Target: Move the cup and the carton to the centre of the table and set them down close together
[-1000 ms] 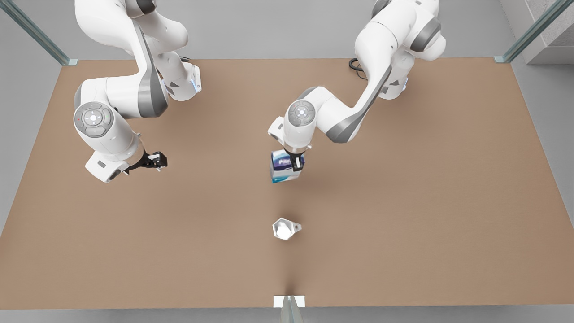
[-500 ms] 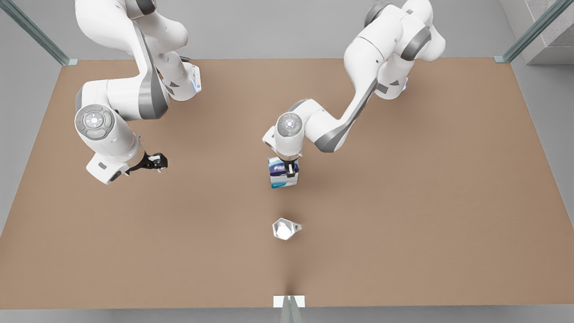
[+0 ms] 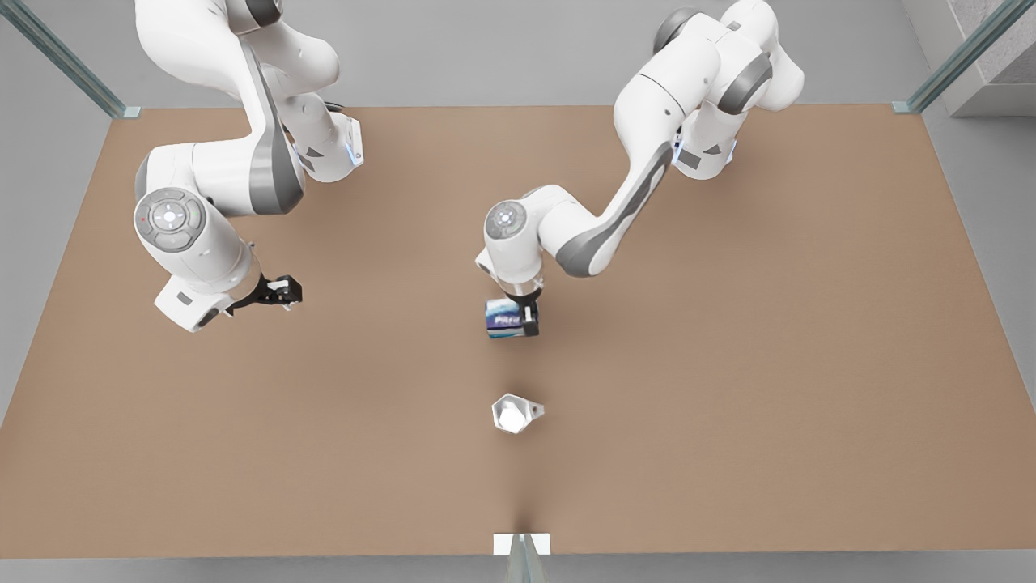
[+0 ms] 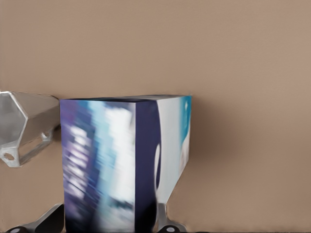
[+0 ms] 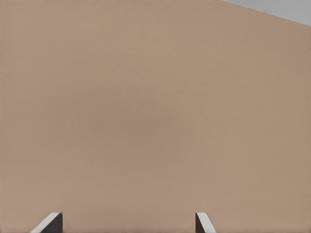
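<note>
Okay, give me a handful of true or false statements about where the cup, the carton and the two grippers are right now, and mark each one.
1. The left gripper is shut on the carton. True.
2. The cup is held by the right gripper. False: it stands free on the table, and the right gripper is open with nothing in it.
3. The cup and carton touch. False: bare table shows between them.
4. The right gripper waits at the front view's left, away from both things. True.
5. The cup lies tipped over. False: it stands upright, its pale inside showing.
</note>
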`<state>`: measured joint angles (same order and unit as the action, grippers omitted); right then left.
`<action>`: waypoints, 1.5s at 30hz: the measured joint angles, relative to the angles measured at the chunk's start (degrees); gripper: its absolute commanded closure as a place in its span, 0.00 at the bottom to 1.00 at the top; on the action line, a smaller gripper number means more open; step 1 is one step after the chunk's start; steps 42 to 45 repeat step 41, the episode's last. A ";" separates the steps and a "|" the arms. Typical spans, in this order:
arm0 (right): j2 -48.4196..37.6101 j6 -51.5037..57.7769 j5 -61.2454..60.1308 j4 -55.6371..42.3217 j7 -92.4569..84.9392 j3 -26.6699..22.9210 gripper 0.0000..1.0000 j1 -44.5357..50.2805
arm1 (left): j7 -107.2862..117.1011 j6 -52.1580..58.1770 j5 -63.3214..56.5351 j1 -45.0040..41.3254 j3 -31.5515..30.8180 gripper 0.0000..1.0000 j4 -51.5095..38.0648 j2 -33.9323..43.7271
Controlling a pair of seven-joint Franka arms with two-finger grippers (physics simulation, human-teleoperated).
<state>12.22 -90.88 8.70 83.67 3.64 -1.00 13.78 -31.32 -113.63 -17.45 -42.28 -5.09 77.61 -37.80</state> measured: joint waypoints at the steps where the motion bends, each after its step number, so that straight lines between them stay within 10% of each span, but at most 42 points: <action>1: 0.00 0.00 0.00 0.00 -0.03 -0.02 0.00 0.05 | 0.37 -0.01 -1.44 0.00 0.00 0.01 -0.05 0.00; 28: 0.09 -0.18 0.00 0.00 -0.02 0.02 0.00 0.10 | 6.99 10.91 1.90 7.77 -3.60 0.00 -2.29 6.95; 31: 0.09 -0.18 0.00 0.00 0.01 0.03 0.00 0.09 | 16.42 13.40 5.23 29.03 -11.34 0.00 -2.77 7.06; 35: 0.00 -0.01 -0.09 0.00 -0.03 0.03 0.00 0.19 | 49.73 18.90 7.13 31.92 -3.08 0.00 -2.72 12.19; 39: 0.08 -0.09 -0.09 0.00 -0.03 0.03 0.00 0.20 | 54.49 18.88 6.75 47.69 -10.38 0.00 -2.80 13.68; 45: 0.09 -0.17 -0.09 0.00 -0.03 0.03 0.00 0.12 | 55.20 19.06 5.21 46.34 -10.28 0.00 -3.51 13.62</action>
